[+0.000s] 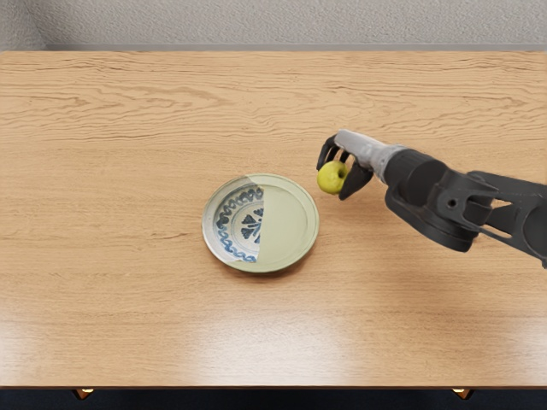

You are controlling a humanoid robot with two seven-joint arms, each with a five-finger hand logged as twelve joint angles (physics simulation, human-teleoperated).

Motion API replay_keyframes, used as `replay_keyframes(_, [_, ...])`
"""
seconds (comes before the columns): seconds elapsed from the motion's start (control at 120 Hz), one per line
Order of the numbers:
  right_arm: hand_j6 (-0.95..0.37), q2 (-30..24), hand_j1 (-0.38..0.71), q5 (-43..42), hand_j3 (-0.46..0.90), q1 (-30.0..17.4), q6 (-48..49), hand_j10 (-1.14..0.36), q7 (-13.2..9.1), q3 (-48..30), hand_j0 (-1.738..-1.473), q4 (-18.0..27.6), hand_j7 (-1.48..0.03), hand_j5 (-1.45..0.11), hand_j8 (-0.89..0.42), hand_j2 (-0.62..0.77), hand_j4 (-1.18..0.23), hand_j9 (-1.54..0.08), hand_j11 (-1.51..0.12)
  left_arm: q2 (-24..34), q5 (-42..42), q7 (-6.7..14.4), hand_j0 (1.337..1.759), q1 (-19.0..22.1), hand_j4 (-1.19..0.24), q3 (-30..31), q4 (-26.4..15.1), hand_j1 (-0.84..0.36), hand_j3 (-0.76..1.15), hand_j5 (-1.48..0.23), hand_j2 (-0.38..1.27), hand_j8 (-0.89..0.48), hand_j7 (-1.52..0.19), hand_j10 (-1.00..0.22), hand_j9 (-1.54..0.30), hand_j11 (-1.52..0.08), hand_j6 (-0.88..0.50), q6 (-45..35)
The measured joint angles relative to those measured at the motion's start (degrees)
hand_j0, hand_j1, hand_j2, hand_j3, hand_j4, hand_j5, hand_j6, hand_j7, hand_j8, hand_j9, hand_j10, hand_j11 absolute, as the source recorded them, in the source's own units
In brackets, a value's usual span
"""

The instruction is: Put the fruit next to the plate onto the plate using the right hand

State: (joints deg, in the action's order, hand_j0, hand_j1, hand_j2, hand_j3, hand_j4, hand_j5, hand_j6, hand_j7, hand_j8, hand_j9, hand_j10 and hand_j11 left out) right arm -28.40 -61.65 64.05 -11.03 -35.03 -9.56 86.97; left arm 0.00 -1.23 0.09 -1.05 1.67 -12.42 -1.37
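Observation:
A small yellow-green fruit [332, 177] sits just beyond the right rim of the plate [295, 224]. The plate is round, pale green with a blue pattern on its left half, and lies near the middle of the table. My right hand [338, 172] comes in from the right edge on a dark arm, and its black fingers are curled around the fruit. Whether the fruit rests on the table or hangs just above it cannot be told. The left arm does not show.
The wooden table [128, 128] runs wide on all sides of the plate. Its front edge lies near the bottom of the view, and a grey wall stands behind its far edge.

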Motion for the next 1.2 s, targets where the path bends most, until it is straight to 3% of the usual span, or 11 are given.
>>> replay_keyframes(0.467, [-0.33,8.4,0.36,0.2,0.0,0.0,-0.1,-0.71,0.0,-0.8,-1.658,0.6,-0.94,-0.99,-0.39,0.4,-0.55,-0.95,-0.94,0.0,0.0,0.0,1.658,0.0,0.0,0.0,0.0,0.35,0.0,0.0,0.0,0.0,0.0,0.0,0.0,0.0,0.0,0.0])
replay_keyframes(0.75, [-0.33,10.9,0.4,0.1,0.0,-4.0,-0.3,-0.7,0.0,-0.7,-1.658,0.1,-0.93,-0.98,-0.4,0.51,-0.56,-0.94,-0.94,0.0,0.0,0.0,1.658,0.0,0.0,0.0,0.0,0.35,0.0,0.0,0.0,0.0,0.0,0.0,0.0,0.0,0.0,0.0])
replay_keyframes(0.85, [-0.23,11.8,0.13,0.0,0.0,-6.0,-0.2,-0.45,0.0,-3.2,-1.658,0.0,-0.6,-0.63,-0.27,0.31,-0.36,-0.6,-0.6,0.0,0.0,0.0,1.658,0.0,0.0,0.0,0.0,0.35,0.0,0.0,0.0,0.0,0.0,0.0,0.0,0.0,0.0,0.0])
replay_keyframes(0.942, [-0.15,12.0,-0.04,0.0,0.0,-7.2,0.0,-0.29,0.0,-5.9,-1.658,0.0,-0.39,-0.41,-0.17,0.2,-0.24,-0.39,-0.39,0.0,0.0,0.0,1.658,0.0,0.0,0.0,0.0,0.35,0.0,0.0,0.0,0.0,0.0,0.0,0.0,0.0,0.0,0.0])
replay_keyframes(1.033, [-0.1,10.1,-0.14,6.7,0.0,-7.5,4.7,-0.19,0.0,-11.3,-1.658,-0.1,-0.25,-0.27,-0.12,0.13,-0.15,-0.25,-0.25,0.0,0.0,0.0,1.658,0.0,0.0,0.0,0.0,0.35,0.0,0.0,0.0,0.0,0.0,0.0,0.0,0.0,0.0,0.0])
replay_keyframes(1.2, [-0.05,1.1,-0.25,21.8,0.0,-7.7,21.4,-0.09,0.2,-21.5,-1.658,-0.1,-0.12,-0.13,-0.06,0.06,-0.08,-0.12,-0.12,0.0,0.0,0.0,1.658,0.0,0.0,0.0,0.0,0.35,0.0,0.0,0.0,0.0,0.0,0.0,0.0,0.0,0.0,0.0])
